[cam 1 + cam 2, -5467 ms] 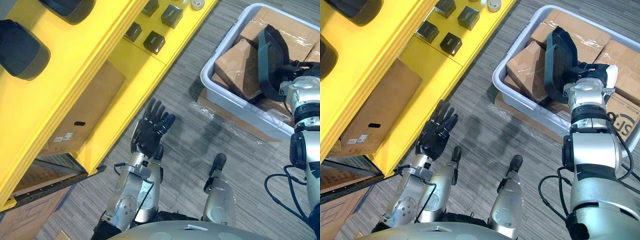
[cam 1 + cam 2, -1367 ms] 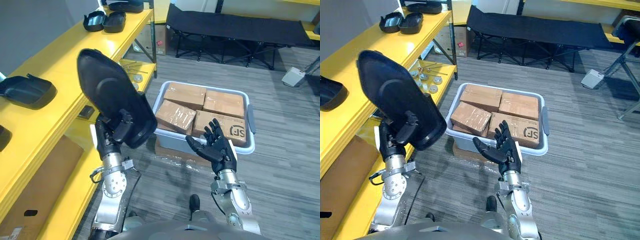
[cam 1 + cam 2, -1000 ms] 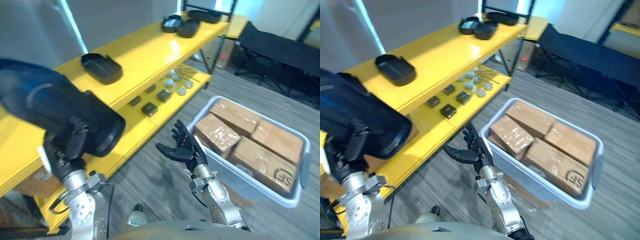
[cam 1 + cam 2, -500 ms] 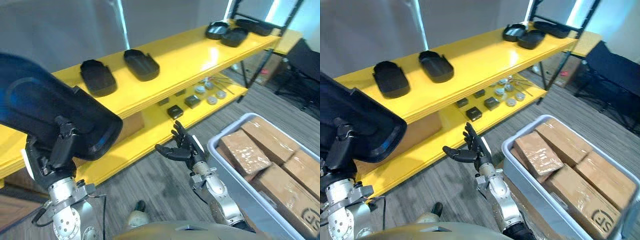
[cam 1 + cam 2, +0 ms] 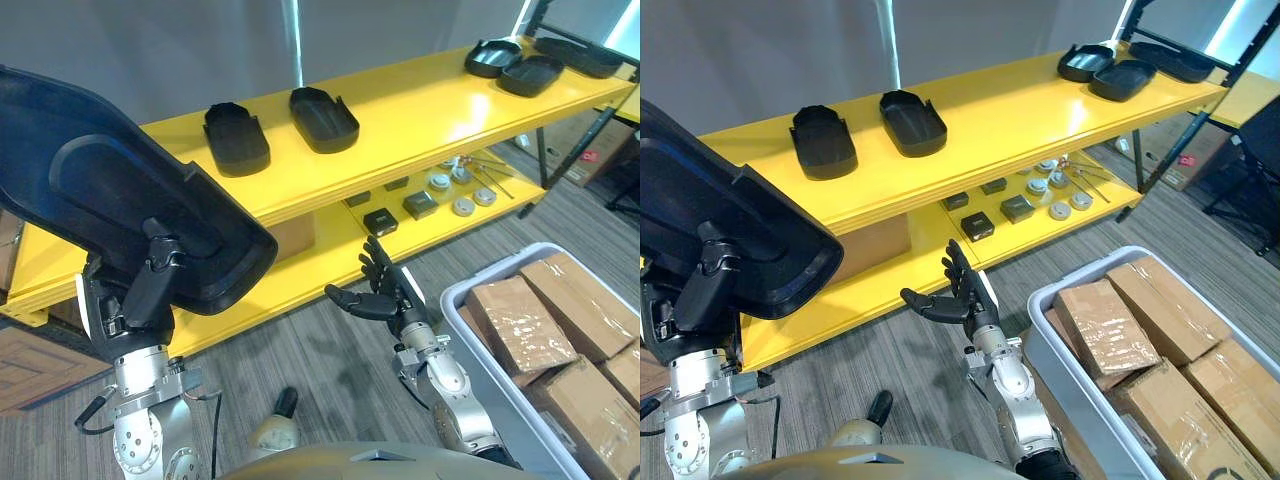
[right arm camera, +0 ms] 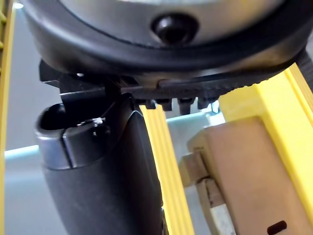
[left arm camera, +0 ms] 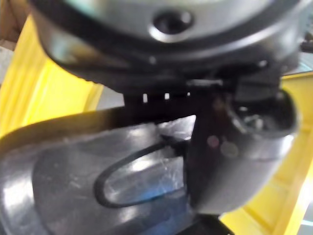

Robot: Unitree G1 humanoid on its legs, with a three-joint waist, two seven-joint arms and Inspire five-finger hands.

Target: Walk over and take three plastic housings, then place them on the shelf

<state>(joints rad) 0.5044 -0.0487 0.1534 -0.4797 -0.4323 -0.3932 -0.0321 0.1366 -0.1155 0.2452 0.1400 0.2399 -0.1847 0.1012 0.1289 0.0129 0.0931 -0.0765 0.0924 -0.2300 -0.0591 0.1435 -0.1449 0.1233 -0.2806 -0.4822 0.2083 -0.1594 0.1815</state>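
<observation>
Gripping a large black housing [image 5: 120, 190] by its rim, the left hand [image 5: 140, 300] has its fingers curled round the edge and holds the piece up in front of the yellow shelf [image 5: 420, 110]. Two housings [image 5: 236, 138] lie side by side on the top board, open side up. Small black blocks [image 5: 380, 220] sit on the lower board. The right hand [image 5: 385, 298] hangs over the floor with fingers spread and released. A grey tub [image 5: 480, 270] holds taped cartons [image 5: 520, 325]; one carton's black mark [image 5: 1202, 450] is unreadable.
</observation>
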